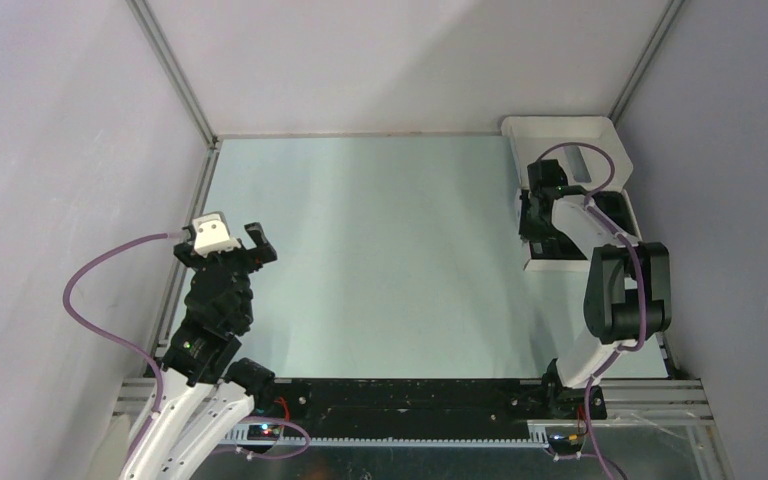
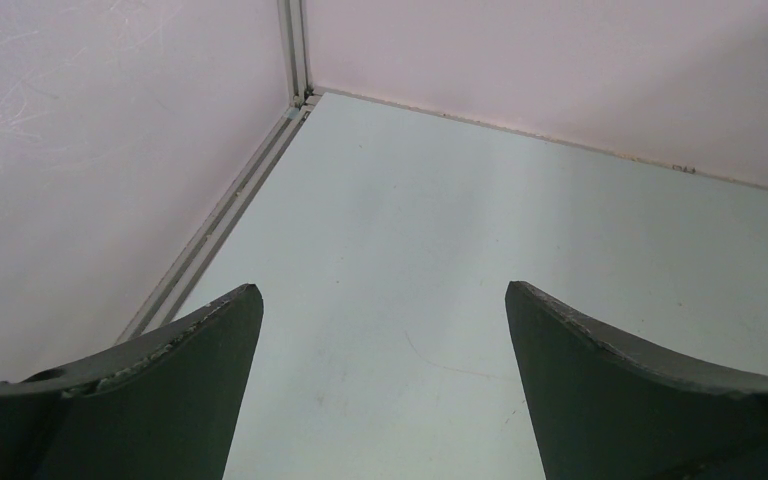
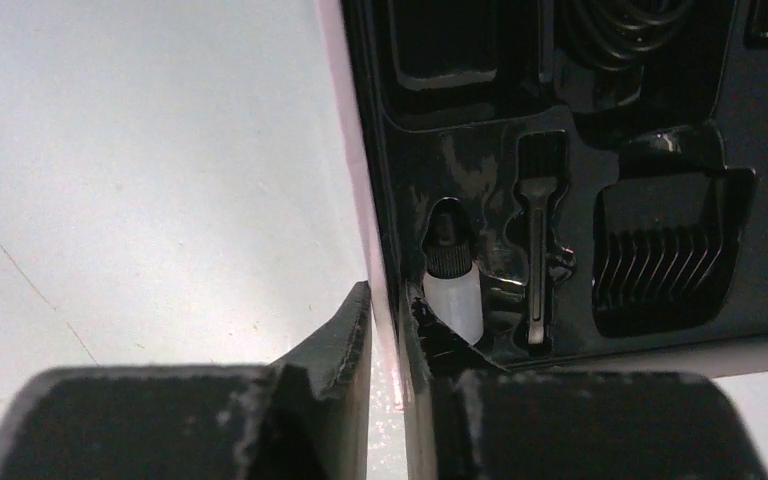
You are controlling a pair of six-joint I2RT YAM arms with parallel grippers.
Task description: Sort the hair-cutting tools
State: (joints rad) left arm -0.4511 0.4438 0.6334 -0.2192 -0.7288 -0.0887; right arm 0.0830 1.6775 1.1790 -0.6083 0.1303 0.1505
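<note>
The hair-cutting tools lie in the black moulded insert [image 3: 580,110] of the white box [image 1: 572,262] at the table's right edge. In the right wrist view I see a thin black brush [image 3: 537,240], a squarish comb attachment [image 3: 665,262] and a small white bottle with a black cap [image 3: 453,285], each in its own recess. My right gripper [image 3: 388,305] [image 1: 531,232] is shut on the box's left wall [image 3: 360,150], one finger outside and one inside. My left gripper [image 2: 383,300] [image 1: 224,246] is open and empty, high over bare table at the left.
The box's lid [image 1: 560,130] stands open against the back right corner. Grey walls close in the table on the left, back and right, with an aluminium rail [image 2: 230,215] along the left edge. A coiled cord [image 3: 625,20] fills a recess at the insert's far end.
</note>
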